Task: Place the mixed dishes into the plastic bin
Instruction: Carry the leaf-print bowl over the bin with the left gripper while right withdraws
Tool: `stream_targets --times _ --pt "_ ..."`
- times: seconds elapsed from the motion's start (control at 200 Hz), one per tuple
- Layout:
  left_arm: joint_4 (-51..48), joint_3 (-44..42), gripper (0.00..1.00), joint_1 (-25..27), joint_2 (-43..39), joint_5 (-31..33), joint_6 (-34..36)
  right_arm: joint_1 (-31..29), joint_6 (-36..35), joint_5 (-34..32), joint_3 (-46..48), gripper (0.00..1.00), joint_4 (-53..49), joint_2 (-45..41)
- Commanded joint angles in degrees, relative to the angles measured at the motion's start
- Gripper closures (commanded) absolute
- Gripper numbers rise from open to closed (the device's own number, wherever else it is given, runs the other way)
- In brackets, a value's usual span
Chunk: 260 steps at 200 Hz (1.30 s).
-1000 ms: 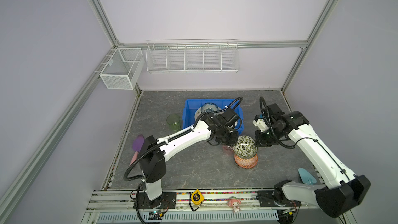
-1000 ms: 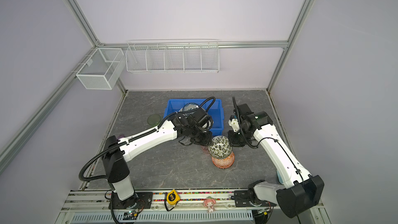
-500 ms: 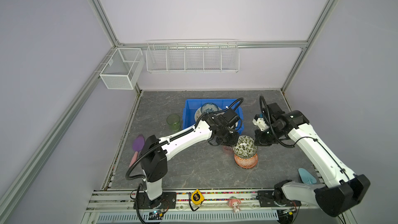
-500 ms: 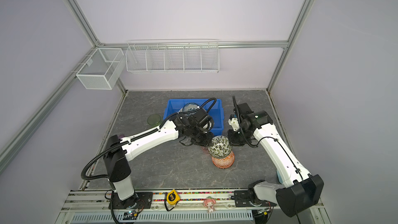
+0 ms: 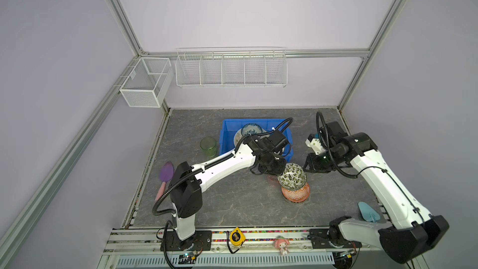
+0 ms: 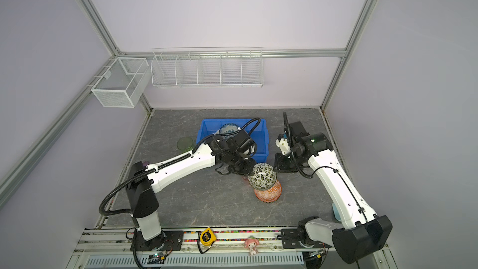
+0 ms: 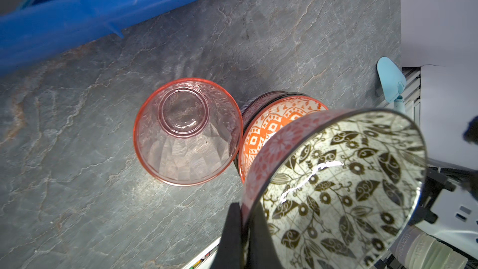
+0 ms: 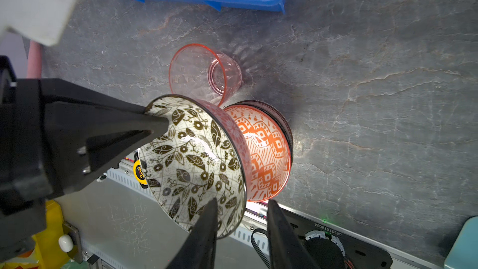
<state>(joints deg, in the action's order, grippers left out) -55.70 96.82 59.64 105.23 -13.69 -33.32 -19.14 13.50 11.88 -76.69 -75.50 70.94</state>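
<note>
Grey table [image 5: 232, 203], boxed in left, back and right, with a rail [image 5: 258, 232] along the front. The widest open floor is front and centre-left, between the left arm [image 5: 222, 164] and the bowl stack. There is a narrower strip front right, between the stack and the right arm [image 5: 382, 177]. Both arms meet mid-table, just in front of the bin.

The bin [image 5: 227, 130] sits back-centre, with a gap to the back edge and floor open on both sides. Inside are a pale plate [image 5: 236, 137] and, behind it, a blue bowl [image 5: 251, 129]. The bin's right half is partly hidden by the left wrist.

Now the leaf bowl [image 5: 292, 175]: it's outside the bin, off its front right corner, tipped on edge over the orange bowl [image 5: 295, 192]. Whether the two touch, I can't tell. The left gripper [image 7: 243, 218] is clamped on the leaf bowl's rim, one finger inside and one outside. The right gripper [image 8: 242, 203] has its jaws apart, straddling the opposite rim, and I can't make out contact.

The orange bowl stands upright on a dark dish [image 8: 282, 120]. The pink cup [image 7: 187, 133] is upright just beside it, on the bin side. The green cup [image 5: 208, 146] is upright just left of the bin.

At the margins, the purple spatula [image 5: 165, 174] lies by the left edge and the blue spatula [image 5: 367, 212] by the right front edge.
</note>
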Motion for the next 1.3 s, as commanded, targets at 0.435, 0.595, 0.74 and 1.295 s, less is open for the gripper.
stream_targets --times 0.435,0.595,0.74,1.295 --pt "-11.6 17.3 1.00 -12.4 1.3 7.5 9.4 6.5 -0.8 8.8 0.6 0.51 2.1 -5.2" --pt "-14.1 23.1 1.00 -17.0 4.6 7.8 11.0 6.5 -0.3 12.3 2.3 0.37 5.5 -5.1" --pt "-14.1 25.2 1.00 -20.7 6.9 9.5 11.2 6.5 0.0 12.7 2.9 0.05 7.2 -4.8" --pt "-10.6 31.4 1.00 -28.5 17.5 12.9 6.9 6.5 -0.4 12.9 4.6 0.12 9.8 -2.9"
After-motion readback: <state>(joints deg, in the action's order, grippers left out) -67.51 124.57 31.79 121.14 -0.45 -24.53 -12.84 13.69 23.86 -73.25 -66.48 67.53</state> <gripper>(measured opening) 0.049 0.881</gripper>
